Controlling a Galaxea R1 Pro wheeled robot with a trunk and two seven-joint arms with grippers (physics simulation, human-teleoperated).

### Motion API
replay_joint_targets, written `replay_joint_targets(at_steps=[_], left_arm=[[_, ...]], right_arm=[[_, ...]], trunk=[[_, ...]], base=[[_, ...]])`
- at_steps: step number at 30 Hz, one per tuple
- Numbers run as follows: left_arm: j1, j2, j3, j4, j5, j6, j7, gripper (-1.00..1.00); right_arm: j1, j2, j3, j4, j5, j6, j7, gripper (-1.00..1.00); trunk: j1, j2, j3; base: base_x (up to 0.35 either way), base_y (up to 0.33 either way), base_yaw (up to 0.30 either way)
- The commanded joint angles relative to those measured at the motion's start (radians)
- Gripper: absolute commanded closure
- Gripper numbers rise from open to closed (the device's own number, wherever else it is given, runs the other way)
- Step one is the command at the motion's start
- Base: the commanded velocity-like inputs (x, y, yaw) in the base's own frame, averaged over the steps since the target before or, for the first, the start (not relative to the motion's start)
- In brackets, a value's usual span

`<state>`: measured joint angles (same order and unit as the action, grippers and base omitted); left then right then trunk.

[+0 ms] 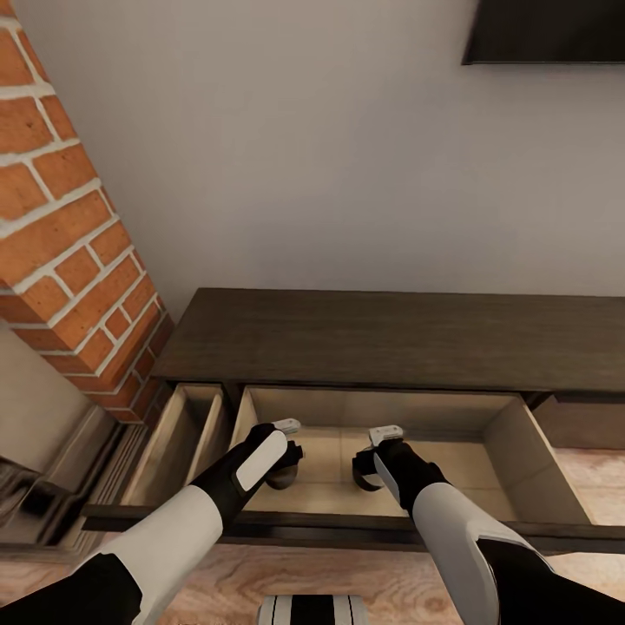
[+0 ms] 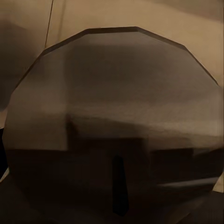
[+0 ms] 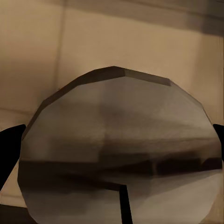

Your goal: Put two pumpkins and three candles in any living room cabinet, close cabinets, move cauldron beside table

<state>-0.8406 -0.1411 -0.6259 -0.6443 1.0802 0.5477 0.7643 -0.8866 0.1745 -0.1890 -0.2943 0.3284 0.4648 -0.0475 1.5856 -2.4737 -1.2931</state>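
The dark-brown cabinet [image 1: 391, 338] stands against the wall with two drawers pulled out. Both my grippers reach down into the wide drawer [image 1: 521, 443] with its tan interior. My left gripper [image 1: 285, 464] is shut on a candle [image 1: 282, 478], whose round grey top [image 2: 116, 116] with a dark wick looms close in the left wrist view. About a hand's width to its right, my right gripper [image 1: 369, 467] is shut on a second candle [image 1: 366, 480], a pale cylinder [image 3: 121, 140] with black fingertips [image 3: 9, 151] at its sides. The pumpkins and cauldron are out of view.
A narrow drawer [image 1: 174, 443] is open just left of the wide one. A red brick fireplace column [image 1: 69, 243] rises at the left. A dark screen [image 1: 547, 30] hangs on the wall at upper right. Wood floor [image 1: 599, 469] shows beside the drawers.
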Motion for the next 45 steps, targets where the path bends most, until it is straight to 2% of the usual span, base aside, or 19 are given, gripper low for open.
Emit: replay_joint_targets(at_steps=[1,4,8,16,28,33,37,41,45], left_arm=[[0.000,0.000,0.000,0.000,-0.002,0.001,0.000,1.00],[0.000,-0.001,0.000,0.000,-0.002,0.001,0.000,1.00],[0.000,-0.001,0.000,0.000,-0.002,0.001,0.000,1.00],[0.000,-0.002,0.000,0.000,-0.002,0.001,0.000,1.00],[0.000,-0.002,0.000,0.000,-0.002,0.001,0.000,1.00],[0.000,-0.002,0.000,0.000,-0.002,0.001,0.000,1.00],[0.017,0.012,0.005,-0.022,0.002,-0.008,0.006,1.00],[0.028,0.022,0.027,-0.044,0.001,-0.005,0.008,1.00],[0.029,0.023,0.037,-0.067,0.001,-0.005,0.009,1.00]], right_arm=[[0.000,0.000,0.000,0.000,0.000,0.000,0.001,1.00],[0.000,0.000,0.000,0.000,0.000,0.000,0.001,1.00],[0.000,0.000,-0.001,0.000,0.000,0.000,0.001,1.00],[0.000,0.000,-0.001,0.000,0.000,0.000,0.001,1.00],[0.000,0.000,-0.001,0.000,0.000,0.000,0.002,1.00],[0.000,0.000,-0.001,0.000,0.000,-0.001,0.004,1.00],[-0.006,0.000,-0.003,-0.018,-0.004,-0.014,0.002,1.00],[-0.004,0.000,-0.003,-0.020,0.000,-0.014,0.000,1.00],[-0.003,0.000,-0.003,-0.020,0.000,-0.014,0.001,1.00]], trunk=[[0.000,0.000,0.000],[0.000,0.000,0.000],[0.014,-0.026,-0.013],[0.018,-0.028,-0.044],[0.018,-0.028,-0.056],[0.018,-0.028,-0.058],[0.018,-0.028,-0.058],[0.018,-0.028,-0.058],[0.016,-0.027,-0.043]], base=[[0.000,0.000,0.036],[0.000,0.000,0.018],[0.000,0.000,0.002],[0.000,0.000,0.000],[0.000,0.000,0.000],[0.000,0.000,0.000],[0.000,0.000,0.000],[0.000,0.000,0.000],[0.000,0.000,0.000]])
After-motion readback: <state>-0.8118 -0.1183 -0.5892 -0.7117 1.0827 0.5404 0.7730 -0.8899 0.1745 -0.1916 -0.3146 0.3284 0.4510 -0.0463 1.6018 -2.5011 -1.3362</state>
